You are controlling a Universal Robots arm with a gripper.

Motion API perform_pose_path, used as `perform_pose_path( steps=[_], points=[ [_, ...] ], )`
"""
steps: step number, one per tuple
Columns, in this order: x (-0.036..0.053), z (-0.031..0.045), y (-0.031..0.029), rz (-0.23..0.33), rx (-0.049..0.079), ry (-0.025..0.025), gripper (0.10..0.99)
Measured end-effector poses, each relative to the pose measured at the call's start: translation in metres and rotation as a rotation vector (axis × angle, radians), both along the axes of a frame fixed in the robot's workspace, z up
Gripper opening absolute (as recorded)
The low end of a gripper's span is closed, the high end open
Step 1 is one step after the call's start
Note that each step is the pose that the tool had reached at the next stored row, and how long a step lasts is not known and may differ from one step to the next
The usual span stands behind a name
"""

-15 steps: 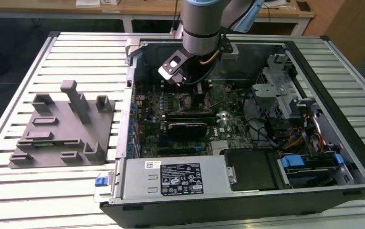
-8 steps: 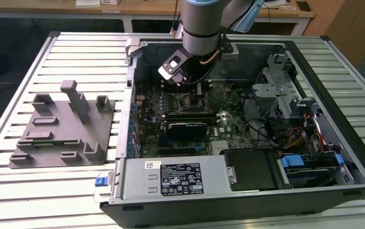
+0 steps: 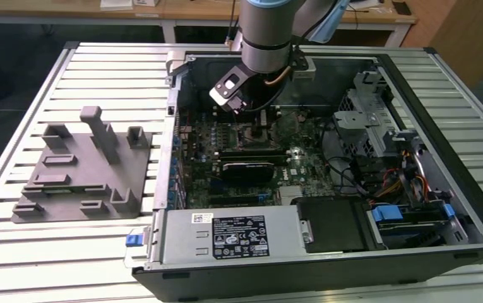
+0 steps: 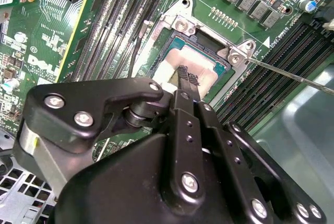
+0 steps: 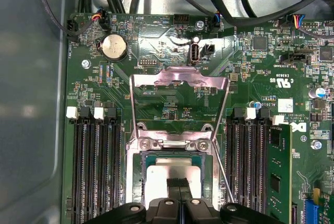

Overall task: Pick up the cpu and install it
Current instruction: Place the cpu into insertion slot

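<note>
Inside one case, centre of exterior view: one cpu seated in one socket. One gripper over it, claw pinched narrow, tips touching cpu top.

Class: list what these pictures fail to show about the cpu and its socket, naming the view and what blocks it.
Second wrist view: the gripper covers part of the cpu; whether it lies flat in the socket is unclear.
First wrist view: the gripper and the picture edge cut off part of the cpu.
Exterior view: the gripper hides part of the socket.
</note>
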State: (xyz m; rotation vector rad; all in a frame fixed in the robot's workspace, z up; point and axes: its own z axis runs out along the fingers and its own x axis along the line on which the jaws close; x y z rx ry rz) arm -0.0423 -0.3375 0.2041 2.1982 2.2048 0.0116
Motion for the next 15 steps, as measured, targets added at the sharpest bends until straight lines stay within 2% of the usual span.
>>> perform_pose_path(
  steps=[15],
  points=[
    [0.0,-0.0036,0.0,0.0,0.0,0.0,0.106]
  ],
)
